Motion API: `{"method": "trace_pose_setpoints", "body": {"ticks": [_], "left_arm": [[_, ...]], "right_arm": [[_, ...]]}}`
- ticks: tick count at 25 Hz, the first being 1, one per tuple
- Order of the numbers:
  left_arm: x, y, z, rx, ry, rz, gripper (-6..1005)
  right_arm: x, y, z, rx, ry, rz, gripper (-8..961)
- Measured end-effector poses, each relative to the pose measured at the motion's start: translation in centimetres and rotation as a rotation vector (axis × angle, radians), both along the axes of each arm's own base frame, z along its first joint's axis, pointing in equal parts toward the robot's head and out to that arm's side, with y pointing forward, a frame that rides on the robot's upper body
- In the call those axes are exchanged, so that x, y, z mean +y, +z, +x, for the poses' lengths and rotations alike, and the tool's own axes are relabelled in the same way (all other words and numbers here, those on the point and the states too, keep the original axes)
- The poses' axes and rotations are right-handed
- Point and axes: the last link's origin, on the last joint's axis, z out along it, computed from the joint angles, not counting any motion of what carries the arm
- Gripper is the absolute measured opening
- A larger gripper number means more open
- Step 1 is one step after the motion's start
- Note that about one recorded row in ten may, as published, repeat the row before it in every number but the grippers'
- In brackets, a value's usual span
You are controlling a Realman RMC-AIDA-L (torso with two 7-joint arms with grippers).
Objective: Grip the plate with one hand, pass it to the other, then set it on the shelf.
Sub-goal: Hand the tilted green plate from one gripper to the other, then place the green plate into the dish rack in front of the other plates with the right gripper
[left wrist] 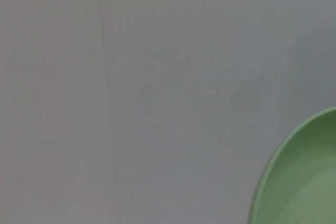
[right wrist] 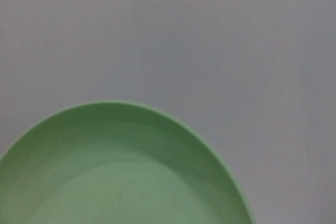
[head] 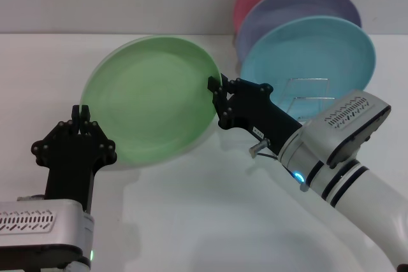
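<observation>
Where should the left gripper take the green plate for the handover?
On the rim nearest it, the lower-left edge of the green plate, coming up from below. The plate is tilted up off the table, so that thin raised rim is exposed and fits between two fingers. The right gripper already pinches the opposite edge, so the left gripper stays clear of it.

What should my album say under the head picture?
Right gripper holds the green plate tilted up; left gripper is at the opposite rim.

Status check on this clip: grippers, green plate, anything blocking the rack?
Right gripper shut on green plate rim, plate tilted. Left gripper at the opposite rim, grip unclear. Blue plate stands on the wire rack, others behind.
</observation>
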Motion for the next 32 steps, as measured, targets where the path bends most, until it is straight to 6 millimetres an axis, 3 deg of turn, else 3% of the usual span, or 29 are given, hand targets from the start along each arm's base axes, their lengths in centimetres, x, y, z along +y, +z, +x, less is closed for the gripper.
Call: {"method": "trace_pose_setpoints", "body": {"ticks": [32], "left_arm": [[-0.06,-0.04,-0.11,-0.031,-0.045,-0.015,185]], "right_arm": [[0.28,0.45,0.36,0.010,-0.021,0.025,28]]}}
